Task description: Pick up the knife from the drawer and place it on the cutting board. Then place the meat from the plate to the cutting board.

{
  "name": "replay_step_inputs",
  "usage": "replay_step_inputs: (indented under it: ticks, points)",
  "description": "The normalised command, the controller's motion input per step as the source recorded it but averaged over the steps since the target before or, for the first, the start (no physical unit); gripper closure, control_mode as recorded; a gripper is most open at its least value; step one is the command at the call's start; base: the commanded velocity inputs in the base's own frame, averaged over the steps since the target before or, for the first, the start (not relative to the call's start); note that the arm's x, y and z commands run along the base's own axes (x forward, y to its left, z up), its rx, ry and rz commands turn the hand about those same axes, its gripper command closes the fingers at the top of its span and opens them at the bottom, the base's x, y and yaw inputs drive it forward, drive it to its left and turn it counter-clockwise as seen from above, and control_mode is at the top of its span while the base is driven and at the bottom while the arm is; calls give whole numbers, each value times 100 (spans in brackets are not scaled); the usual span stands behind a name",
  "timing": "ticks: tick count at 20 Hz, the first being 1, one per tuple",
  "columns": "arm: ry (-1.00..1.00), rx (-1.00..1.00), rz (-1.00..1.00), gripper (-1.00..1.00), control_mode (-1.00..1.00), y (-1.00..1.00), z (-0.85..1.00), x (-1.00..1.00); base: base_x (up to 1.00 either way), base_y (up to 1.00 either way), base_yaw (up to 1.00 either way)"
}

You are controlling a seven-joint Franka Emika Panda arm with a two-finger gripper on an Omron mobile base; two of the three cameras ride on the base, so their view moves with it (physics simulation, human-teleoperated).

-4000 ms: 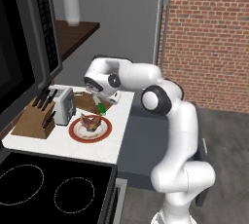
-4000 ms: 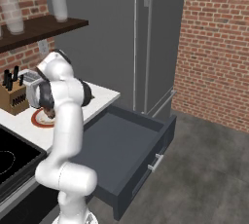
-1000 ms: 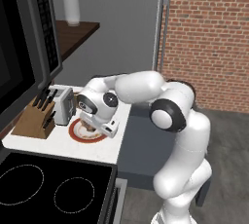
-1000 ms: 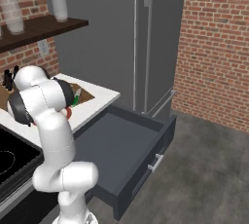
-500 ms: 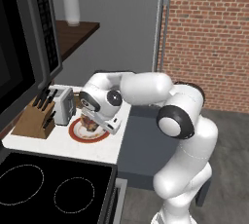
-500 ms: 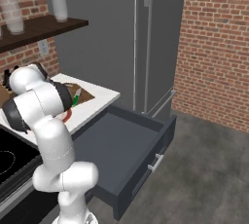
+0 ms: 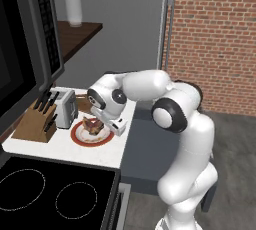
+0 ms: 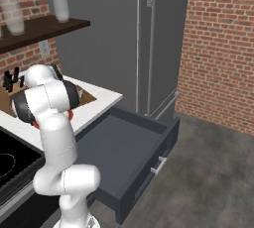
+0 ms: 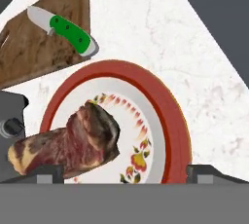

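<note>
The arm has swung down over the plate (image 9: 165, 106) near the counter's front edge, and the gripper (image 9: 124, 174) now hangs spread wide, gripping nothing, just above the meat (image 9: 68, 142). The knife (image 9: 65, 29) already lies on the cutting board (image 9: 44, 47), so the meat looks next; the drawer (image 8: 134, 157) seems empty.

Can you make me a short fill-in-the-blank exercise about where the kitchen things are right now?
1. The green-handled knife lies on the dark brown wooden ____.
2. The reddish-brown lump of meat rests on the red-rimmed round ____.
3. The wide dark grey drawer stands ____.
4. The two-finger gripper above the meat is ____.

Missing words: cutting board; plate; open; open
</note>
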Motion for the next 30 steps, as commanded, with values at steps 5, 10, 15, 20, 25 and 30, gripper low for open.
replay_step_inputs:
  ticks: [5,10,15,20,25,30]
  points:
    - [28,10,-1,-100,-100,-9,16,34,0,0,0]
    - [25,11,0,-100,-100,-8,29,51,0,0,0]
    - [23,4,-1,-100,-100,-35,19,54,0,0,0]
    - [26,0,-8,-100,-100,-55,9,30,0,0,0]
    - [24,0,-5,-100,-100,-29,5,28,0,0,0]
    - [21,0,0,100,-100,-2,5,23,0,0,0]
